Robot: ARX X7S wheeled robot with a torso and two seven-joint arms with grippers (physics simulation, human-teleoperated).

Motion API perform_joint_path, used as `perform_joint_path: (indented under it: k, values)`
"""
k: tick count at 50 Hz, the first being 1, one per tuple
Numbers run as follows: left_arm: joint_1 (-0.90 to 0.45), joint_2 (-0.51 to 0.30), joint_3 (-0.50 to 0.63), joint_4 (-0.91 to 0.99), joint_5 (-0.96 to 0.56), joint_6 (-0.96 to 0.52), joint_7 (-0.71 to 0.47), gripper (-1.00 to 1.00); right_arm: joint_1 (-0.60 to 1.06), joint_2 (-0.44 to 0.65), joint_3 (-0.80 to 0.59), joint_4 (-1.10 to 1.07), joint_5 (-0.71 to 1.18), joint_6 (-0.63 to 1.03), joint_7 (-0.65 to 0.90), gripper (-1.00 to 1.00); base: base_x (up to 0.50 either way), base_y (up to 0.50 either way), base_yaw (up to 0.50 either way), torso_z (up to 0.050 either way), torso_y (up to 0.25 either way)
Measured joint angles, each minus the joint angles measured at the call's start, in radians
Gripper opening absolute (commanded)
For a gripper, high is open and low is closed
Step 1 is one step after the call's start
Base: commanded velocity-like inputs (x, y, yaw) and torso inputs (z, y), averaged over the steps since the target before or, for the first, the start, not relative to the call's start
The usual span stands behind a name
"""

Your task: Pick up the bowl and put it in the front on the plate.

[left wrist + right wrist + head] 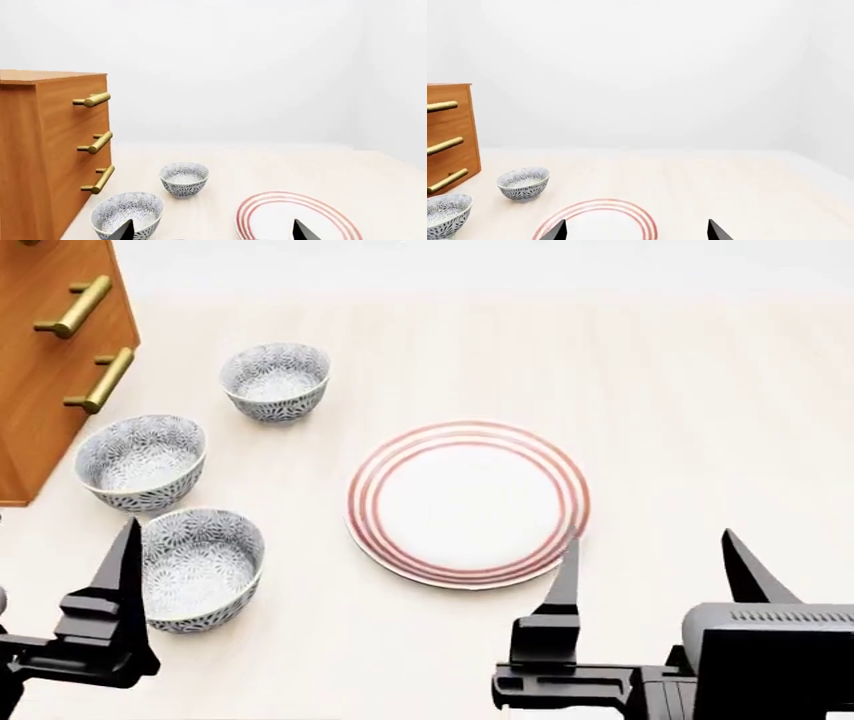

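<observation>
Three patterned grey-blue bowls stand in a row at the left in the head view. The front bowl (200, 565) is nearest me, the middle one (140, 460) and the far one (274, 380) lie behind it. The red-ringed white plate (467, 502) lies bare to their right. My left gripper (213, 232) is open and holds nothing; one of its fingers (123, 580) stands just left of the front bowl. My right gripper (654, 570) is open too, hovering at the plate's near right edge with nothing between its fingers.
A wooden drawer cabinet (47, 350) with brass handles (74, 305) stands at the far left, close beside the bowls. The pale wooden tabletop (707, 410) stretches right of the plate. A white wall closes the back.
</observation>
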Motion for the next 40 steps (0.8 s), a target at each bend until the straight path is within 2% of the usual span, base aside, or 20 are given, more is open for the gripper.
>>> perform_joint_path:
  k: [16, 40]
  values:
    - [-0.108, -0.009, -0.075, 0.061, -0.109, -0.171, -0.014, 1.00, 0.133, 0.024, 0.100, -0.104, 0.180, 0.207, 0.033, 1.00, 0.50, 0.00, 0.00, 0.000, 0.000]
    - [-0.203, -0.013, -0.140, 0.078, -0.214, -0.311, -0.039, 1.00, 0.215, 0.109, 0.151, -0.119, 0.428, 0.281, 0.146, 1.00, 0.50, 0.00, 0.00, 0.000, 0.001]
